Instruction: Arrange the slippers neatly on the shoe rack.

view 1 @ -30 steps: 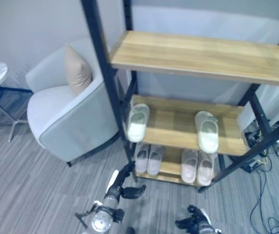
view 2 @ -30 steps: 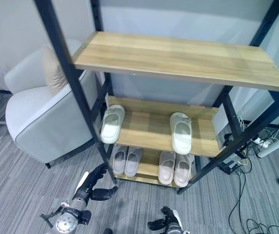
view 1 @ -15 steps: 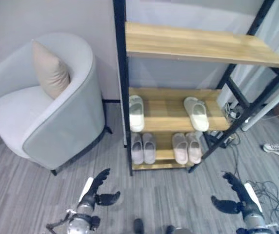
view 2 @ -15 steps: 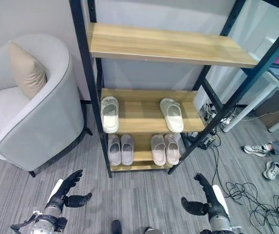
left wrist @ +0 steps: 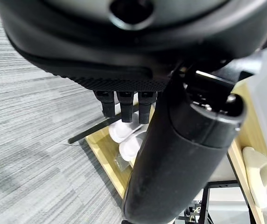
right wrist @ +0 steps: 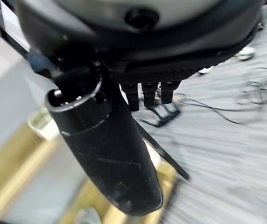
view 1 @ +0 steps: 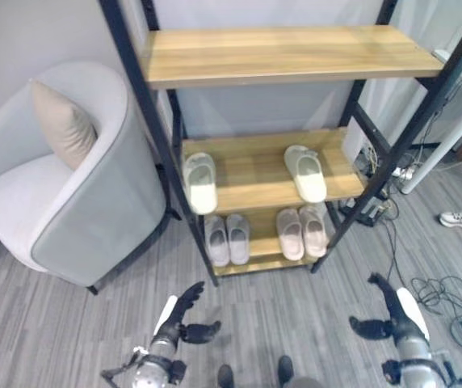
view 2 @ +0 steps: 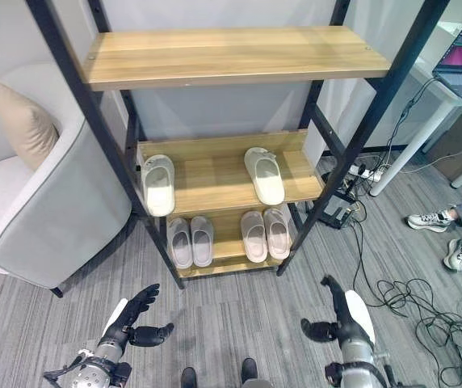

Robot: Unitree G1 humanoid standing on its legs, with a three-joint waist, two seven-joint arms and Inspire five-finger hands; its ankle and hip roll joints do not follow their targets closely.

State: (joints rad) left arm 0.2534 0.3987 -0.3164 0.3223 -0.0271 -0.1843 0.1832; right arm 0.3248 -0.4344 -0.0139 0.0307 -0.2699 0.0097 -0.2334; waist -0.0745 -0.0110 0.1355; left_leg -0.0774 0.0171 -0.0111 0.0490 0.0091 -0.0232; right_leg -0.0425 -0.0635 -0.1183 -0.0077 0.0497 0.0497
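Note:
A black-framed shoe rack with wooden shelves stands ahead. On its middle shelf lie two pale slippers, one at the left and one at the right, far apart. The bottom shelf holds a grey pair and a pinkish pair. My left hand hovers low over the floor in front of the rack, fingers straight, holding nothing. My right hand is low at the right, also open and holding nothing. The bottom-shelf slippers show past the left hand's fingers.
A grey armchair with a beige cushion stands left of the rack. Cables trail over the floor at the right. A person's shoes and a desk leg are at the far right. The rack's top shelf is bare.
The camera has shifted, so the rack sits more to the centre. My right hand now sits clearly higher and further to the right. The slippers lie as before.

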